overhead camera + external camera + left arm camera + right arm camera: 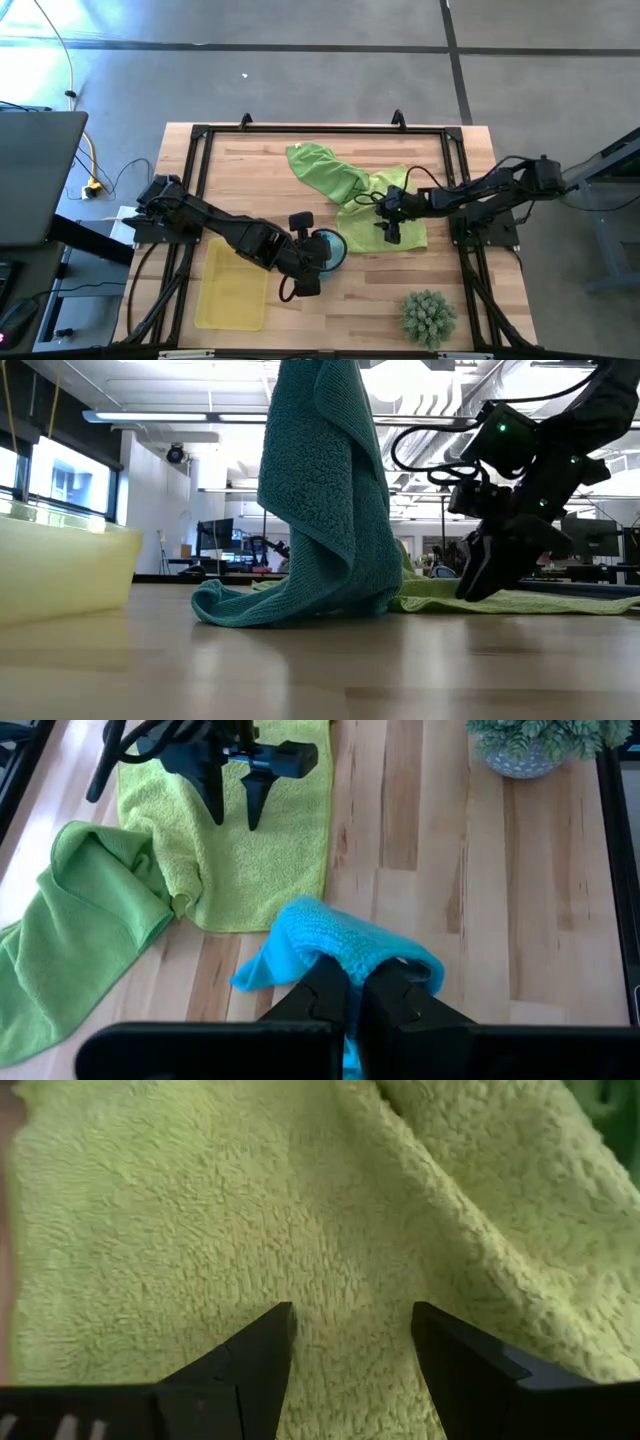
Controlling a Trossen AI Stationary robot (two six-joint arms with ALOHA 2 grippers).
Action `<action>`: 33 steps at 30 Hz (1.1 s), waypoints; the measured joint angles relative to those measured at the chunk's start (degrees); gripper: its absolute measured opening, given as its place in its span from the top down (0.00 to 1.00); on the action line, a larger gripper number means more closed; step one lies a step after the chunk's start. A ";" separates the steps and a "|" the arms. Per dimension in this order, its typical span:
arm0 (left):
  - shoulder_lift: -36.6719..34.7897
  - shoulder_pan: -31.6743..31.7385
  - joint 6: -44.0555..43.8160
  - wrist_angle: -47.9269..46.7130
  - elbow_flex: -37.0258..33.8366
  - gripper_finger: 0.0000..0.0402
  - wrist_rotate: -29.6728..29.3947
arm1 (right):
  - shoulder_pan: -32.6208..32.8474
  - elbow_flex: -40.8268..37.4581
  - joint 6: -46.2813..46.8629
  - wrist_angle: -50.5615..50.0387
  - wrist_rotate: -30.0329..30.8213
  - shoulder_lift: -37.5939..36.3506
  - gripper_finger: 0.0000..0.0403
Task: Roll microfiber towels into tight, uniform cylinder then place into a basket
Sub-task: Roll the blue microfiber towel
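Note:
The teal microfiber towel (333,243) (320,490) hangs from my left gripper (355,995), which is shut on it near the table's middle. A yellow-green towel (385,218) lies flat to its right. A darker lime towel (322,168) lies crumpled behind that one and overlaps its far edge. My right gripper (390,232) (350,1330) stands open, pointing down at the flat yellow-green towel (300,1200). The yellow basket (232,290) (60,570) rests on the table at the near left. My left gripper pinches a bunched upper part of the teal towel (375,960) between its two fingers, slanting down from the table's left. The towel hangs in folds below the fingers, and its lower end (235,610) lies slack on the table. My right gripper: whether its fingertips (470,592) touch the yellow-green towel, I cannot tell.
A spiky green plant in a pot (430,315) (530,740) stands at the near right. A black frame (200,135) runs round the wooden tabletop. Bare wood (360,300) lies between the basket and the plant.

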 joint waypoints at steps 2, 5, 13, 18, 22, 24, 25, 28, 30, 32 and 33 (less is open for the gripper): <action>0.00 -0.02 0.00 0.00 0.00 1.00 -0.01 | -0.02 0.09 0.10 -2.71 2.48 -0.40 0.51; 0.00 0.00 0.00 -0.05 0.00 1.00 -0.03 | -0.02 0.07 0.11 -6.17 7.16 -1.36 0.51; 0.00 -0.02 -0.17 -0.14 0.00 1.00 -0.04 | -0.19 -0.08 -0.09 -13.90 25.02 -1.95 0.51; 0.00 -0.02 -0.15 -0.17 0.00 1.00 -0.04 | -2.50 -0.39 -0.08 -19.99 36.05 -1.74 0.51; 0.00 -0.02 -0.09 -0.17 0.00 1.00 -0.02 | -5.20 -0.57 0.41 -22.94 41.59 -1.60 0.51; 0.00 0.00 -0.07 -0.18 0.00 1.00 0.00 | -6.55 -0.61 2.37 -23.30 42.92 -1.57 0.51; 0.00 0.00 -0.04 -0.19 0.00 1.00 0.00 | -7.20 -0.61 3.38 -23.24 43.39 -1.58 0.51; 0.00 0.00 -0.04 -0.20 0.00 1.00 0.00 | -9.01 -0.59 5.15 -22.40 44.45 -1.60 0.51; 0.00 0.14 -0.04 -0.20 0.00 1.00 0.00 | -10.04 -0.55 6.44 -21.77 46.13 -1.62 0.51; 0.00 0.41 -0.04 -0.20 0.00 1.00 0.00 | -10.81 -0.53 6.63 -20.98 46.95 -1.64 0.51; 0.00 0.51 -0.04 -0.20 0.00 1.00 0.02 | -11.11 -0.21 6.80 -20.88 46.97 -1.64 0.51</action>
